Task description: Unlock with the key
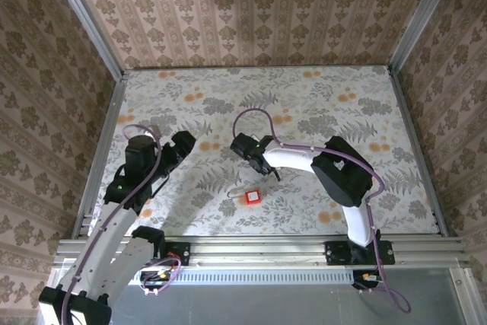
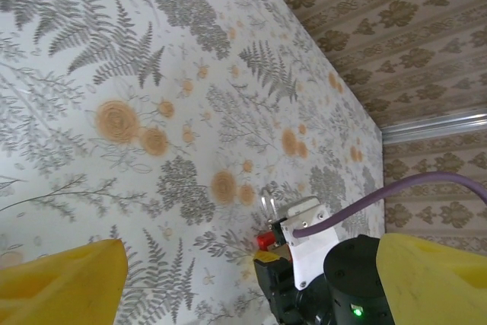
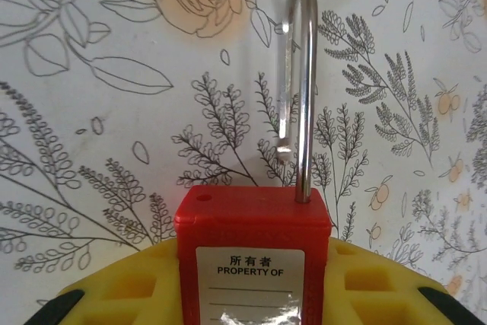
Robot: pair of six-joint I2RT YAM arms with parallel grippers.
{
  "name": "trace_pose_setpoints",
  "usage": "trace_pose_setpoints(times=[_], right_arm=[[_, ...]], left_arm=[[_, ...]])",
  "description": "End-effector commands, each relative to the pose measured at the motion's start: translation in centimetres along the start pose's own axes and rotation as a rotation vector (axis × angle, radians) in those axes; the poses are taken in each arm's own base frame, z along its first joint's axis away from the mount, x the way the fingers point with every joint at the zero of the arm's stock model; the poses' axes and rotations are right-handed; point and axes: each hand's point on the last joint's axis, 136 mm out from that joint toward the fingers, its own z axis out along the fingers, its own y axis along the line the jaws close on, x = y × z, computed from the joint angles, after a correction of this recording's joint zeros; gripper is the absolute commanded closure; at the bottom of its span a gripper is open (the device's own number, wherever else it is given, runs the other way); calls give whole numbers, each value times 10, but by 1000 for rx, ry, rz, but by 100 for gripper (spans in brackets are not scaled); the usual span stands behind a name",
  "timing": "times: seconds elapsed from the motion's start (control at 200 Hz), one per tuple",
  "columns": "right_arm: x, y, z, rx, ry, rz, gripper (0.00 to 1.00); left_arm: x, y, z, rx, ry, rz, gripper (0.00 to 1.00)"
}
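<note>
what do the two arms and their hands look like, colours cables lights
Both the left arm and right arm have white links and black joint housings, with a purple cable running along each. The left hand and right hand both carry chunky yellow fingers; the right one's show moulded pockets. A small green light glows on the left arm.

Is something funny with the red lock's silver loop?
Yes. On the red padlock gripped by the right gripper, the silver shackle stands open: one leg sits in the body, but its other end hangs free, turned away from its empty hole.
</note>
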Motion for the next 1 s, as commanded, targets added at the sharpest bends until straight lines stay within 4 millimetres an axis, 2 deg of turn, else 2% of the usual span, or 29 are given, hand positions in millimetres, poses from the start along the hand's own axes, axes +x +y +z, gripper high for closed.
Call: trace_pose_setpoints(times=[0.0, 0.135, 0.26, 0.405, 0.685, 0.82, 0.995], right_arm=[[-3, 6, -4, 29, 0, -50, 90], [1, 24, -6, -39, -12, -72, 89], [6, 47, -12, -170, -54, -112, 87], [13, 66, -20, -309, -95, -209, 85], [1, 77, -38, -457, -144, -282, 84], [8, 85, -41, -511, -115, -372, 81], [0, 83, -41, -511, -130, -457, 81]], left_arm=[[6, 11, -5, -32, 23, 20, 14], [4, 10, -6, -28, 23, 26, 14], [1, 10, -8, -27, 16, 32, 14], [-2, 8, -10, -24, 12, 50, 13], [-6, 7, -17, -35, -1, 85, 13], [-5, 10, -19, -39, -1, 93, 12], [-5, 13, -20, -29, -6, 89, 12]])
